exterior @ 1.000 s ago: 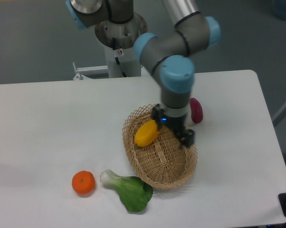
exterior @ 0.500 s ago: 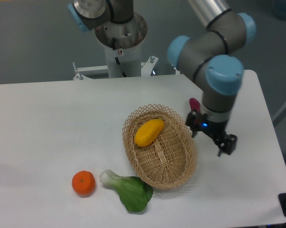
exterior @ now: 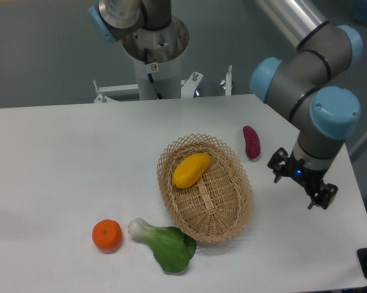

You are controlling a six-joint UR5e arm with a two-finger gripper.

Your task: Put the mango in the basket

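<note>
Compared with the earlier frames, the gripper (exterior: 300, 185) has left the basket (exterior: 231, 217) and moved right; it now hangs over bare table (exterior: 67, 152) near the right edge, well apart from the basket. Its two fingers stand spread with nothing between them. The mango (exterior: 191, 170) has not moved in the last half second: it lies in the basket's upper left part, tilted, one end near the rim. The sweet potato (exterior: 252, 141), earlier partly hidden behind the arm, now shows whole just right of the basket's far rim. The tangerine (exterior: 106, 235) and the bok choy (exterior: 166, 244) are unchanged near the front edge, the bok choy's leaf touching the basket. A small label on the robot's base column (exterior: 154, 67) is too small to read. The table's left half offers open room.
</note>
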